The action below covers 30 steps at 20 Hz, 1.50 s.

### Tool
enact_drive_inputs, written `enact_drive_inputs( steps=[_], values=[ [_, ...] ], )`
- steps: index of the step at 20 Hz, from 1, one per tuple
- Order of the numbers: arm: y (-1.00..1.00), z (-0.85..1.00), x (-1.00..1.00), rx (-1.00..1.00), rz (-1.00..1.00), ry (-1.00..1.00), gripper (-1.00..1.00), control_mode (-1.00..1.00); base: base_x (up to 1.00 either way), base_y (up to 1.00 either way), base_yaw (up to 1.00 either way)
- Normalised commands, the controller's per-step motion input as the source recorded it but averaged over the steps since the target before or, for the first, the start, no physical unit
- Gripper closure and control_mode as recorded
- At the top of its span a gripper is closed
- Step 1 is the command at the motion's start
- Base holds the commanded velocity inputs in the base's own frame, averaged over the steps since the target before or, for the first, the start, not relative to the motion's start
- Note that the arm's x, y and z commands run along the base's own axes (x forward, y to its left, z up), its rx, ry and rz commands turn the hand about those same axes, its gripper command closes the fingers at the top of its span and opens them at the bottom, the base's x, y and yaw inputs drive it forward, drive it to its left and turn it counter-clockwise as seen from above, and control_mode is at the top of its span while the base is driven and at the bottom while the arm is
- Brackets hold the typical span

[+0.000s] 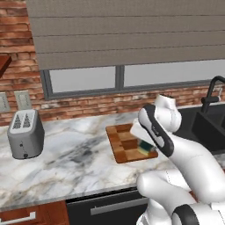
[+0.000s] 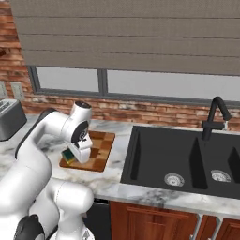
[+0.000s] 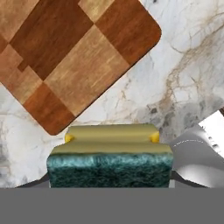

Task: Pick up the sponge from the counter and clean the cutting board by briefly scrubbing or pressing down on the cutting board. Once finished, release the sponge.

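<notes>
The checkered wooden cutting board (image 1: 121,140) (image 2: 101,145) lies on the marble counter (image 1: 79,162) (image 2: 117,183) just left of the sink. My gripper (image 2: 78,152) points down over the counter just in front of the board's near edge and is shut on the sponge (image 1: 146,147) (image 2: 70,155). In the hand view the sponge (image 3: 109,159) sits between the fingers, its green side towards the camera and its yellow side beyond. Past it show a rounded corner of the board (image 3: 74,57) and bare counter (image 3: 188,65). The sponge is not touching the board. My own arm covers part of the board in the left base view.
A silver toaster (image 1: 25,134) (image 2: 9,119) stands at the counter's left, under wall outlets (image 1: 22,100). The black sink (image 2: 187,159) (image 1: 211,123) with its dark faucet (image 2: 215,115) lies right of the board. A brick wall and a window run along the back.
</notes>
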Motion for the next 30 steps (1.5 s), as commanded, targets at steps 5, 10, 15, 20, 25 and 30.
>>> enact_drive_inputs(
  steps=[5, 10, 15, 20, 25, 30],
  values=[
    [0.0, 0.0, 0.68, 0.0, -0.32, 0.22, 1.0, -1.0, 0.0, 0.0, 0.0],
    [-0.17, -0.09, 0.45, 0.02, -0.34, 0.29, 1.0, -1.0, 0.0, 0.0, 0.0],
    [-0.48, -0.28, 0.15, 0.07, -0.22, 0.24, 1.0, -1.0, 0.0, 0.0, 0.0],
    [-0.31, -0.44, 0.0, 0.0, -0.09, 0.1, 1.0, -1.0, 0.0, 0.0, 0.0],
    [-0.04, -0.45, 0.07, 0.0, -0.25, 0.08, 1.0, -1.0, 0.0, 0.0, 0.0],
    [0.09, -0.38, 0.09, 0.0, -0.32, 0.0, 1.0, -1.0, 0.0, 0.0, 0.0]
  ],
)
